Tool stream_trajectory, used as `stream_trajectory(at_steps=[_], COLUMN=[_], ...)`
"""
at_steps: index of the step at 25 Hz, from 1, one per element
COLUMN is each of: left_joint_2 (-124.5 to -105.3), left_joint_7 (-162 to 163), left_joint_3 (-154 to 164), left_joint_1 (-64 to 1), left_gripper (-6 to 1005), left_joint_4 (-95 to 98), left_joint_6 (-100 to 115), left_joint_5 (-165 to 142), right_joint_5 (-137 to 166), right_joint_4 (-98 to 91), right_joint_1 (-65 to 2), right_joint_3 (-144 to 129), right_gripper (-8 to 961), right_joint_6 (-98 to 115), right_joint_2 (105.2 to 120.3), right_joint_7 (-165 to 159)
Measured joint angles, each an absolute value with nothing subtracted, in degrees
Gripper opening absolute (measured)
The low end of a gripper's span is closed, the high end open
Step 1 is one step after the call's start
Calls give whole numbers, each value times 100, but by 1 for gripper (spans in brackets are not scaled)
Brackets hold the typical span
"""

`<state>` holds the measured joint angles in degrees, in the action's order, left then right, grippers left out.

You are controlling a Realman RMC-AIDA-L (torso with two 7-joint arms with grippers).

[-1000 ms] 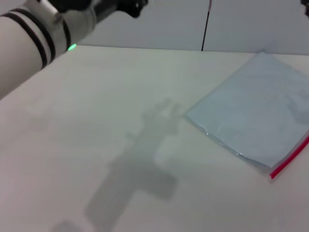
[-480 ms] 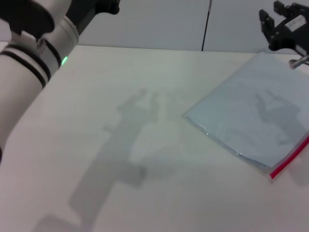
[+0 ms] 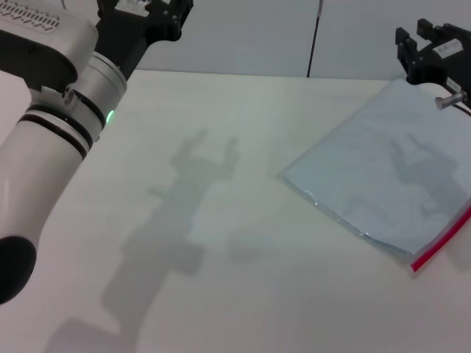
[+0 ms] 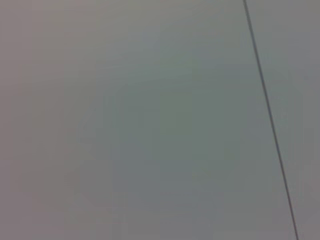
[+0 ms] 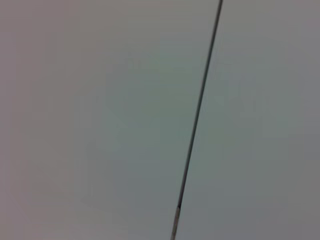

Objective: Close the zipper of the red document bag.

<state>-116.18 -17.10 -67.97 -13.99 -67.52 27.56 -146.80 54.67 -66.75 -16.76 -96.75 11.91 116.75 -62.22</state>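
The red document bag [image 3: 383, 165], a flat pale blue translucent pouch, lies on the white table [image 3: 243, 220] at the right in the head view. Its zipper [image 3: 441, 239] is a thin red strip along the near right edge, running out of the picture. My right gripper [image 3: 418, 37] hangs open in the air over the bag's far corner, not touching it, and throws a two-pronged shadow on the plastic. My left gripper [image 3: 143, 9] is raised at the far left, far from the bag, partly cut off at the top. Its shadow shows two spread fingers.
The left arm's shadow [image 3: 169, 213] lies across the table's middle. A grey wall with a dark vertical seam [image 3: 314, 37] stands behind the table. Both wrist views show only this wall [image 4: 150, 120] and seam [image 5: 197, 115].
The right gripper has come into view above the bag's far corner and moved slightly left and lower. The left arm has swung further into view, and its shadow has slid left.
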Motion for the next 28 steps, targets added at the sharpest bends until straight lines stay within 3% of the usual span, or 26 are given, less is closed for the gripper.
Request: stream_trajectory(at_steps=[8,13,28], left_joint_2=[-11613,-11589,-11567], left_joint_7=[-1397,-1161,-1142], left_joint_3=[-6857,-6864,-6865], left_joint_1=[-1701,-1715,-1670], left_gripper=[682,678,674], left_joint_4=[-6164,-6129,-6118], left_joint_6=[2736,2777,2827], left_joint_5=[-14674,-14670,-14707], right_joint_5=[5154,5126,3472], right_joint_4=[-6304,-6195,-5908], right_joint_1=[-1946,-2034,-2329], right_joint_3=[-9672,-9641,-9293], right_gripper=[373,456,456], right_joint_6=[1192,1187,1275], right_joint_2=[11686,11691,11597], right_joint_7=[-6210,-6206,-6536])
